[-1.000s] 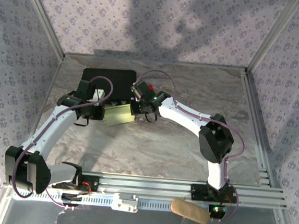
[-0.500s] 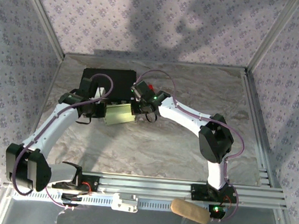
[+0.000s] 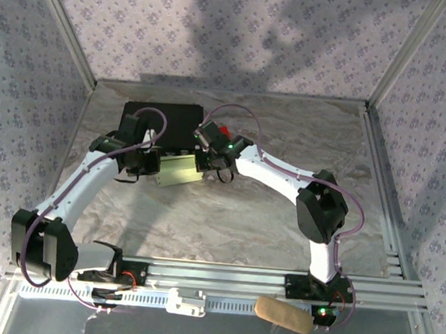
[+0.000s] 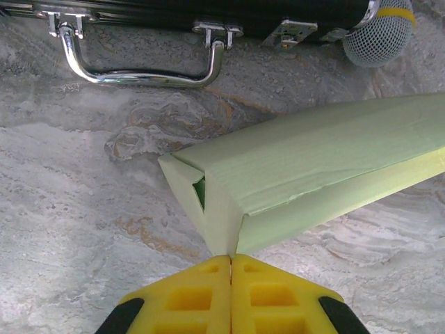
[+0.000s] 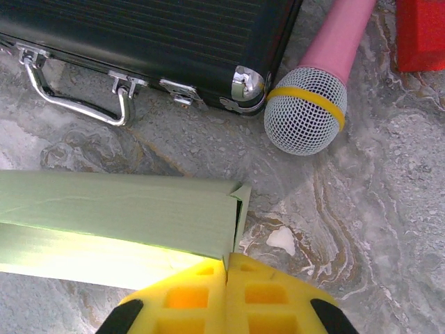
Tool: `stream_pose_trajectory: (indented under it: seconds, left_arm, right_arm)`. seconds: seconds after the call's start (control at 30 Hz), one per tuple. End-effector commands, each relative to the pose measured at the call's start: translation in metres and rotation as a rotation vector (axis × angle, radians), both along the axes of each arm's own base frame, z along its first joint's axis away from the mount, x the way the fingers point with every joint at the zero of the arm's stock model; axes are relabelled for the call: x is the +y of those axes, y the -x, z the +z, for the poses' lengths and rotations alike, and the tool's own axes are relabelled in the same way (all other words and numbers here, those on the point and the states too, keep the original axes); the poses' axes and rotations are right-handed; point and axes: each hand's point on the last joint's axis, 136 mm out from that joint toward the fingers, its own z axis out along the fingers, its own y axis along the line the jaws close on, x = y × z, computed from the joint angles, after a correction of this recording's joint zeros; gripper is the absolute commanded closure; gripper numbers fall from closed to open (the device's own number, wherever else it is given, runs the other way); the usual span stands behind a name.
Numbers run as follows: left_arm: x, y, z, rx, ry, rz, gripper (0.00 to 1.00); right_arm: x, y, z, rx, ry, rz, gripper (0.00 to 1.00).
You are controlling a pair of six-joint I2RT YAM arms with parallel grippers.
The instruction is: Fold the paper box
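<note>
Looking down from the top camera, you have the paper box held up above the table left of middle, just in front of the black case. There is an arm at each end of it: the left fingers at its left end, the right fingers at its right end (a red block sits just behind the right wrist).

From the left wrist, your yellow left fingers are pressed together, and the lower corner of the box's open end meets their tips. Whether any card is nipped in the seam cannot be told. The box is a long, pale green, partly folded tube running off to the right. Beyond it the case's chrome handle lies against the table, and a microphone pokes in at top right.

From the right wrist, the right fingers are likewise pressed together, tips touching the box's near right corner. The pink-handled microphone lies beside the case's corner, apart from the box.
</note>
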Motion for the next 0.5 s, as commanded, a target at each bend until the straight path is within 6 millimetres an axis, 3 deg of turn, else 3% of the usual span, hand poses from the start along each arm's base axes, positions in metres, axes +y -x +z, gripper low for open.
stream_pose_trajectory:
  seconds: [0.0,0.3,0.47]
  left_arm:
    - [-0.015,-0.004,0.012,-0.008,0.071,-0.007,0.93]
    - [-0.015,-0.002,0.006,0.000,0.060,-0.003,0.95]
    - [-0.008,0.004,-0.008,0.009,0.033,0.010,0.96]
  right_arm:
    - [0.007,0.012,-0.009,0.039,0.025,0.012,1.00]
    - [0.006,0.011,-0.010,0.037,0.031,0.008,1.00]
    - [0.006,0.012,-0.011,0.028,0.042,0.008,1.00]
